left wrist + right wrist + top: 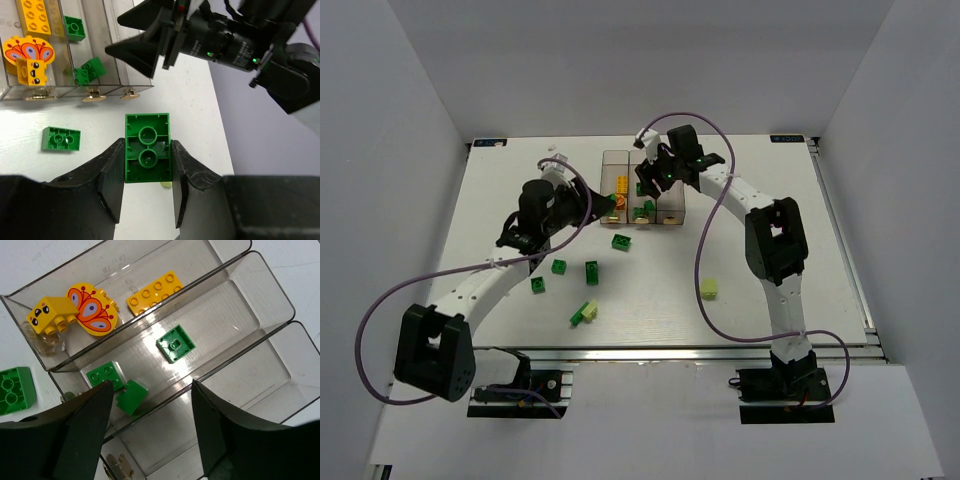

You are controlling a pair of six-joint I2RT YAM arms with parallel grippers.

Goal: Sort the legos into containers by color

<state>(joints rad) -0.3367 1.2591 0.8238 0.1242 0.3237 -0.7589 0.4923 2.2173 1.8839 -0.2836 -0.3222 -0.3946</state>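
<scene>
Collision looms: left gripper (147, 165), clamped on a green brick (147, 134), must reach the middle bin (226, 304) where the right gripper (150, 390) hovers unclenched.

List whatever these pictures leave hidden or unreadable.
Top view: the right gripper covers much of the bins; their bricks cannot be counted.
Left wrist: a pale piece under the held brick is almost wholly hidden by it.
Right wrist: the fingers cover the bins' near ends; a green brick is cut off by the left edge, the loose one on the table.
</scene>
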